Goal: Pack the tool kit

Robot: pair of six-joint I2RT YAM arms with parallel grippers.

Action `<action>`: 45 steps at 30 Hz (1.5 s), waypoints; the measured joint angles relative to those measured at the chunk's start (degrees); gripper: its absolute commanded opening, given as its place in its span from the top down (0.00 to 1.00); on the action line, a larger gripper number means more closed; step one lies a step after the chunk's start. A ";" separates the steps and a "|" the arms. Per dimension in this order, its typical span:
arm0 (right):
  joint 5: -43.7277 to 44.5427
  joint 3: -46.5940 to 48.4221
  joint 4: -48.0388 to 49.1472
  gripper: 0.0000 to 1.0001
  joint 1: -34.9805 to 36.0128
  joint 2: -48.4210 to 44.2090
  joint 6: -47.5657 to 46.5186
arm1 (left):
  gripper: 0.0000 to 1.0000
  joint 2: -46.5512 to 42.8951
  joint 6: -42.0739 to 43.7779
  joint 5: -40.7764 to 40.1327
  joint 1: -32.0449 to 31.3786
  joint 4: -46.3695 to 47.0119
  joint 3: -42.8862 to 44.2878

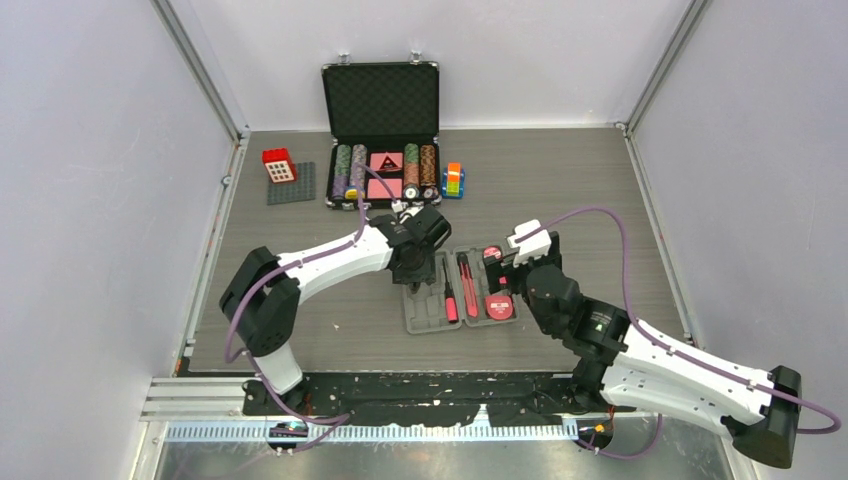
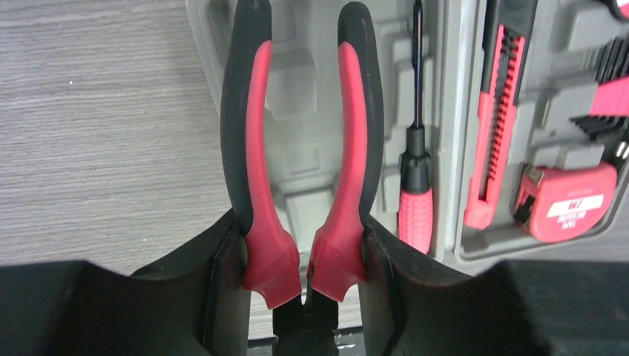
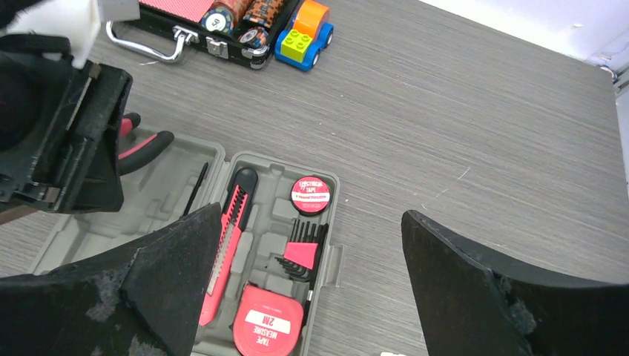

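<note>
The grey tool case (image 1: 424, 318) lies open in the middle of the table. My left gripper (image 1: 417, 270) is shut on the red-and-black pliers (image 2: 256, 148), gripping both handles near the pivot, handles pointing away, just above the case's left half (image 2: 297, 81). The screwdriver (image 2: 415, 193), knife (image 2: 497, 126) and tape measure (image 2: 567, 204) lie in their slots. My right gripper (image 1: 516, 262) is open and empty above the case's right edge; in its own view (image 3: 311, 219) it hovers over the hex keys (image 3: 300, 252), tape roll (image 3: 313, 194) and tape measure (image 3: 267, 322).
A black poker chip case (image 1: 381, 130) stands open behind the tool case. A grey baseplate with a red brick house (image 1: 288, 180) is at the back left. A colourful toy car (image 3: 304, 33) sits right of the chip case. Frame walls enclose the table.
</note>
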 measured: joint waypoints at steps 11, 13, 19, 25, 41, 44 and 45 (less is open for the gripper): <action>0.63 -1.95 -0.33 0.05 0.00 -4.57 1.31 | 1.00 3.10 -6.27 -0.24 -0.72 -1.84 0.61; 0.66 -1.95 -0.37 0.05 0.00 -4.81 1.40 | 1.00 3.52 -6.80 0.09 -0.92 -1.90 0.72; 0.85 -2.43 -0.39 0.05 0.00 -7.63 1.66 | 0.92 3.76 -8.90 1.16 -1.75 -2.21 0.70; 0.81 -2.56 -0.42 0.05 0.00 -8.31 1.70 | 0.90 3.78 -10.62 0.61 -1.97 -2.27 0.59; 0.17 -2.64 -0.42 0.05 0.00 -9.33 1.68 | 0.71 5.40 -13.60 -1.01 -1.88 -0.52 -0.50; -0.20 -2.64 -0.42 0.05 0.00 -9.29 1.68 | 0.62 5.01 -13.70 -1.20 -1.86 0.81 -1.60; -0.35 -2.64 -0.42 0.05 0.00 -9.29 1.68 | 0.59 4.76 -13.75 -1.20 -1.86 1.01 -1.90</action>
